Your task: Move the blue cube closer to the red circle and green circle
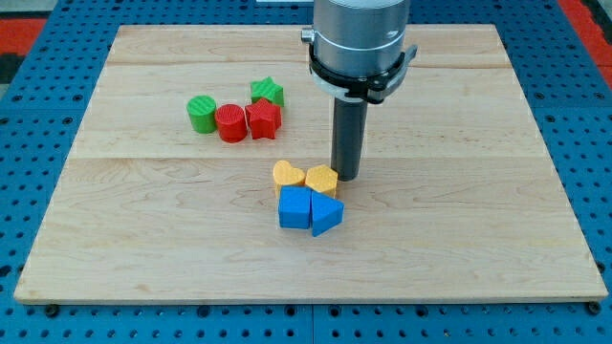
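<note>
The blue cube [294, 207] lies at the board's middle, touching a blue triangle [326, 214] on its right. Two yellow blocks sit just above them: a yellow heart [287, 175] and a yellow hexagon [322, 179]. The red circle [230, 123] and the green circle [202, 113] stand side by side at the view's upper left, well apart from the blue cube. My tip [346, 176] is down on the board just right of the yellow hexagon, above and to the right of the blue cube.
A red star [263, 118] touches the red circle's right side, with a green star [268, 93] just above it. The wooden board [478, 191] lies on a blue pegboard table [38, 143].
</note>
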`<control>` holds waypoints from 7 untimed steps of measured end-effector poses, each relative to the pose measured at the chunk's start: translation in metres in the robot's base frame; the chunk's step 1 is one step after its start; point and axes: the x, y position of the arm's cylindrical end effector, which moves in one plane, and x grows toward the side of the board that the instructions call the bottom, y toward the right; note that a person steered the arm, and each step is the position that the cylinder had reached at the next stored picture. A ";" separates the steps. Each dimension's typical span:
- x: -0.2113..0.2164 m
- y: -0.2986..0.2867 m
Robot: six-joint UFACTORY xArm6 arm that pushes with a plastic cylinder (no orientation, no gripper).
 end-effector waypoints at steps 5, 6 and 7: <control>0.043 -0.065; 0.035 -0.101; 0.050 -0.111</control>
